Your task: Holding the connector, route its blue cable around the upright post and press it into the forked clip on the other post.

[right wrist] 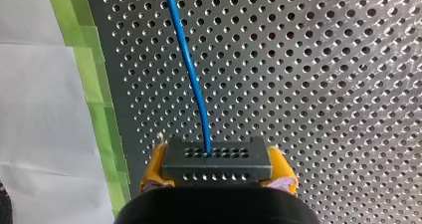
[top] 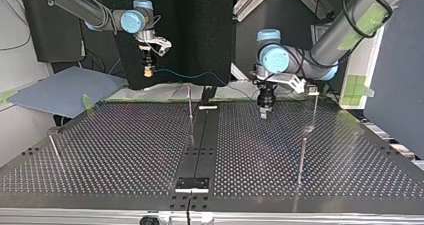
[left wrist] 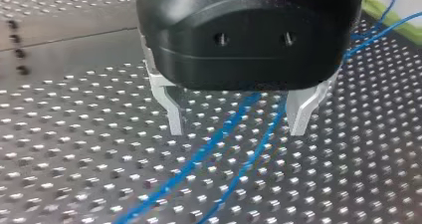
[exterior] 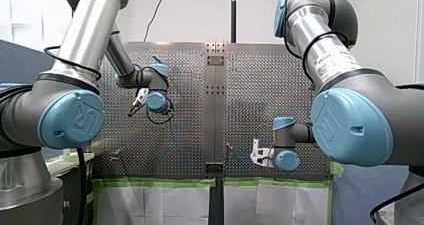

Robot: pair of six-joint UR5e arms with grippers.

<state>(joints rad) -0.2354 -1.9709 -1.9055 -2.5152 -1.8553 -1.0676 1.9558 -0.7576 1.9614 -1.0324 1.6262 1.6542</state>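
Observation:
My right gripper (right wrist: 217, 170) has its yellow pads shut on a black perforated connector (right wrist: 217, 158). The blue cable (right wrist: 191, 72) leaves the connector and runs ahead over the perforated plate. At the top view's left, my right gripper (top: 147, 73) hangs above the table's far edge, and the cable (top: 192, 77) sags from it toward the middle. A thin upright post (top: 190, 105) stands near the centre strip. Another post (top: 314, 107) with a small head stands at the far right. My left gripper (left wrist: 238, 128) is open low over the plate, with the blue cable (left wrist: 226, 134) passing under its metal fingers (left wrist: 174, 115).
A shorter post (top: 301, 157) stands at the top view's near right and a leaning rod (top: 54, 147) at its near left. Green tape (right wrist: 94, 84) and white sheeting border the plate's edge. A blue-grey board (top: 60, 90) lies beyond the far left corner.

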